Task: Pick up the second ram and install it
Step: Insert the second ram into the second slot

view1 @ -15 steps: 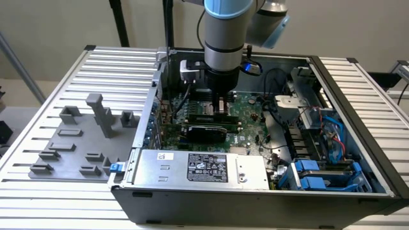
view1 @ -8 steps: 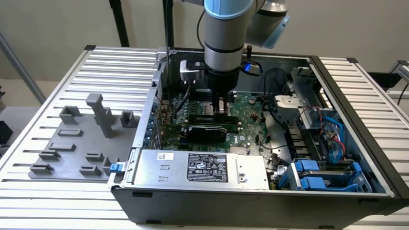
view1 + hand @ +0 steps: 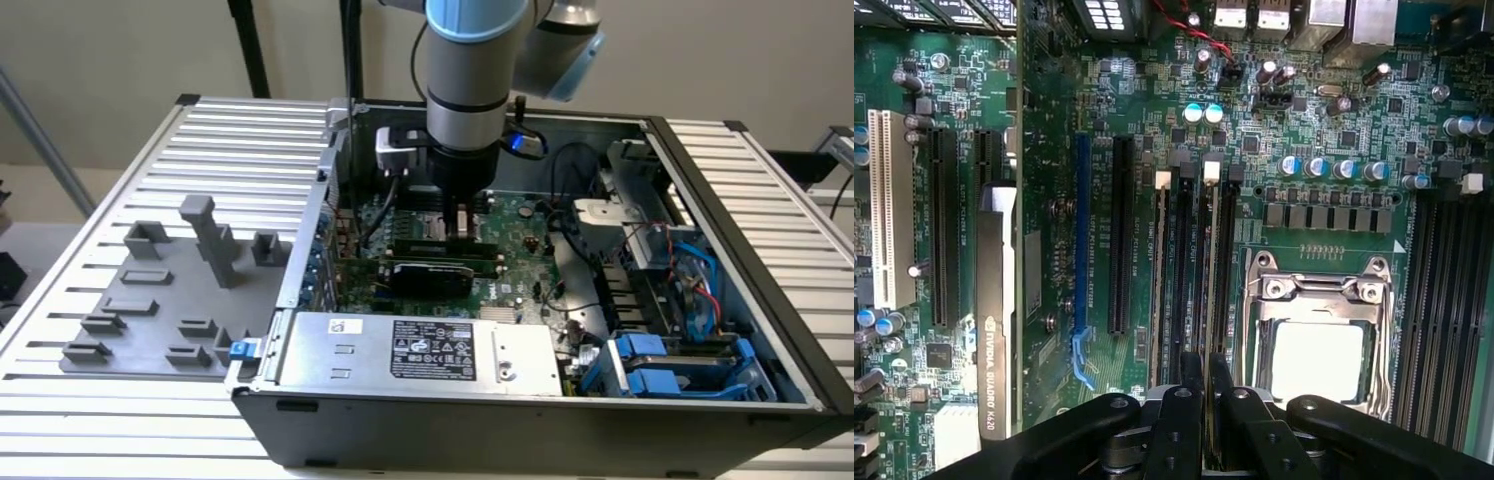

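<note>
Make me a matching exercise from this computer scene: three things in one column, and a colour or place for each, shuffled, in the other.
1. power supply
2. grey block tray
3. drive caddies

A. blue, at the exterior view's right
B. outside the case, at the exterior view's left
C. silver, carrying a black label

Pairs: 1-C, 2-B, 3-A

Exterior view: set high and back, looking down at the open computer case [image 3: 534,300] on the ribbed desk [image 3: 107,180], arm entering from 12 o'clock. Wrist view: close above, facing straight down. Shared: the motherboard [image 3: 514,250] with its memory slots [image 3: 1194,270].
</note>
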You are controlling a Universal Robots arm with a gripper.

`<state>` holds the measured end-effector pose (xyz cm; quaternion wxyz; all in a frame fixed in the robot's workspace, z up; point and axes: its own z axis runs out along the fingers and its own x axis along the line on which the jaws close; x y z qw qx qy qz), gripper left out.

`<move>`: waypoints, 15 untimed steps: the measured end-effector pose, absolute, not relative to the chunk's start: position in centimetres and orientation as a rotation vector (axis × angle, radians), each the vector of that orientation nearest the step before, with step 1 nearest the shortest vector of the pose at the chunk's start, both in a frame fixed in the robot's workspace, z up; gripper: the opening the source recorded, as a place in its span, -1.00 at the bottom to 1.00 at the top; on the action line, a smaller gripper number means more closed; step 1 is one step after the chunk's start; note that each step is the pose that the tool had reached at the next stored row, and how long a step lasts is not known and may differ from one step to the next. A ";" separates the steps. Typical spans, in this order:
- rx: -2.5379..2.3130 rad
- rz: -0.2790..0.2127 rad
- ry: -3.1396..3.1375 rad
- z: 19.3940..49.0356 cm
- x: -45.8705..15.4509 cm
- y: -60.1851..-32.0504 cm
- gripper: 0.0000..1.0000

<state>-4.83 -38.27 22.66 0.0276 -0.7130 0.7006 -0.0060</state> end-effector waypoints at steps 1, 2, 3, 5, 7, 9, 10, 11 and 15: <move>-2.201 -0.019 2.163 22.6 -4.8 -38.3 -0.73; -2.201 -0.019 2.163 22.6 -4.8 -38.3 -0.73; -2.201 -0.019 2.163 22.6 -4.8 -38.3 -0.73; -2.201 -0.019 2.163 22.5 -4.8 -38.3 -0.73; -2.201 -0.019 2.163 22.5 -4.8 -38.3 -0.73; -2.201 -0.018 2.163 22.4 -4.8 -38.3 -0.73; -2.201 -0.018 2.163 22.3 -4.8 -38.3 -0.73; -2.201 -0.018 2.163 22.3 -4.8 -38.3 -0.73; -2.200 -0.018 2.163 22.1 -4.8 -38.3 -0.73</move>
